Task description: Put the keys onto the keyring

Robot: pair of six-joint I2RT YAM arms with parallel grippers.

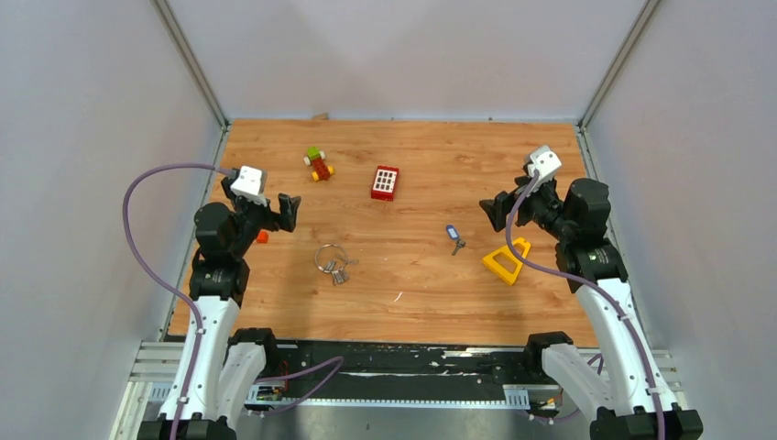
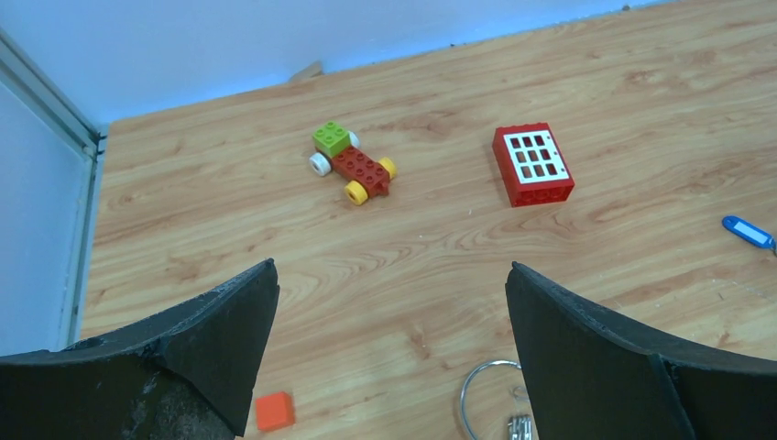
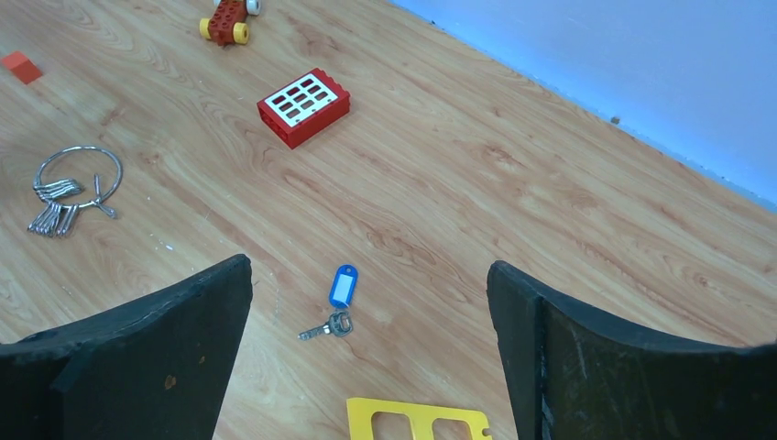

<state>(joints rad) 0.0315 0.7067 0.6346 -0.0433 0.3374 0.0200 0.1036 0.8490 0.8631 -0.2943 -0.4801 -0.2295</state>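
Note:
The silver keyring point(image 1: 329, 258) lies on the wooden table left of centre, with several silver keys point(image 1: 339, 274) bunched at its near side. It also shows in the right wrist view point(image 3: 81, 174) and partly in the left wrist view point(image 2: 476, 394). A single key with a blue tag point(image 1: 453, 236) lies right of centre; in the right wrist view point(image 3: 339, 301) it lies between my fingers, on the table below. My left gripper point(image 1: 288, 211) is open and empty, above and left of the ring. My right gripper point(image 1: 492, 211) is open and empty, right of the tagged key.
A yellow triangular block point(image 1: 507, 260) lies near the right arm. A red window brick point(image 1: 385, 182) and a small brick car point(image 1: 318, 164) sit farther back. A small orange cube point(image 1: 262, 236) lies by the left arm. Grey walls close in the table.

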